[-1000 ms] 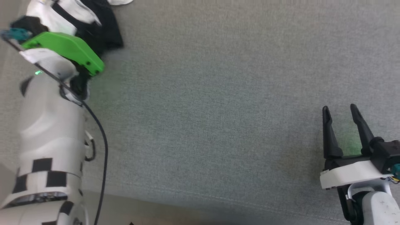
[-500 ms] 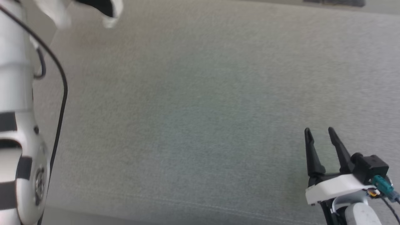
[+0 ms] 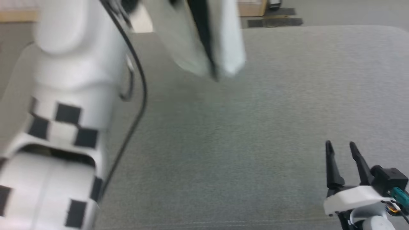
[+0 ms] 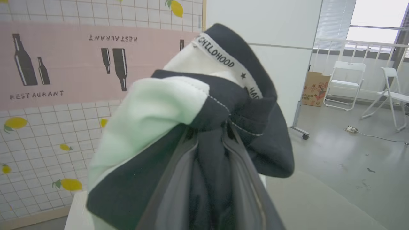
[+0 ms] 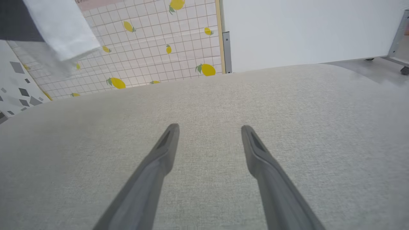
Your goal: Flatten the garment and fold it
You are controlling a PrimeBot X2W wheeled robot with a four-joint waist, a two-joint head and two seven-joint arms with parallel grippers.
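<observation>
The T-shirt (image 3: 198, 38) is being held up in the air over the far part of the grey cloth surface (image 3: 223, 143). In the head view it is being seen blurred, with its long axis running up and down, a black strip lying along that axis, and its lower end pointing down at the surface. In the left wrist view the T-shirt (image 4: 153, 105) is being shown bunched, white and black folds together, with the lettered collar band pointing upward. The left gripper (image 4: 209, 132) is being kept nearly closed on a black fold of the shirt, which is being pinched between the two fingers. In the right wrist view a white corner of the T-shirt (image 5: 60, 28) is being seen at the upper left.

The right gripper (image 3: 340, 145) is being held wide open with nothing in it, low over the near right of the surface, well apart from the shirt; in its own view the right gripper (image 5: 210, 128) is being pointed at the bare cloth surface (image 5: 207, 95), which is lying open up to its far edge.

The left arm (image 3: 70, 80) is being raised at the left side, a cable (image 3: 140, 89) running along it. A cardboard box (image 4: 314, 88) is being seen on the floor beside folding chairs (image 4: 343, 83); its contents cannot be told.
</observation>
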